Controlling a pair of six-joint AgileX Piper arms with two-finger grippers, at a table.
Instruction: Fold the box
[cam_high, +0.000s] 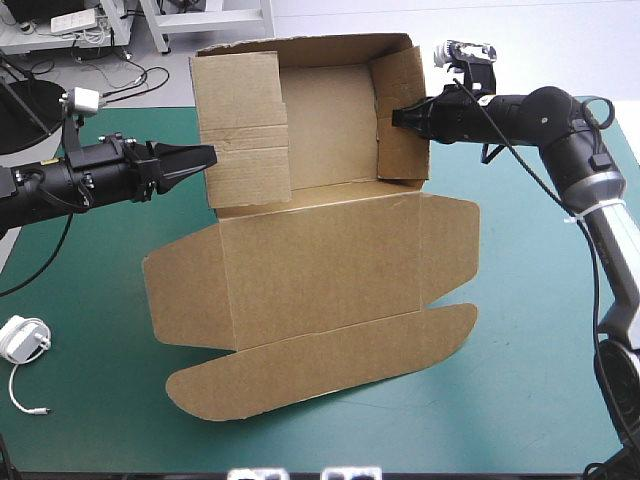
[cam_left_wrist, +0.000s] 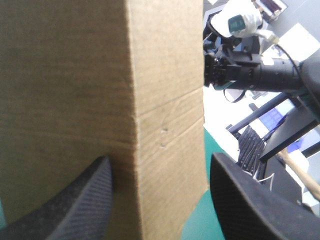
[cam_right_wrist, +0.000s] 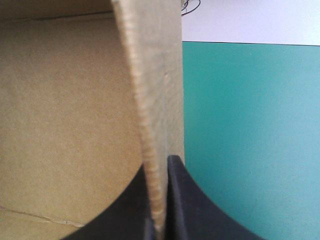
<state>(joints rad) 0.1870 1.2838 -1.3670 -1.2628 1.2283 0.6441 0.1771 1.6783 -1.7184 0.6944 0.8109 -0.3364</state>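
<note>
One brown box (cam_high: 330, 260), two hands: right hand (cam_high: 399, 118) pinches a raised wall, left hand (cam_high: 208, 156) spread at another.

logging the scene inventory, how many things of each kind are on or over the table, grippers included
brown box: 1
white charger with cable: 1
black grippers: 2, the left gripper and the right gripper
total: 4

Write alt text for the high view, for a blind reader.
A brown box, walls raised, lid flat, held up over a teal-green table. The right gripper is shut on its right wall; the left gripper is at its left wall.
</note>
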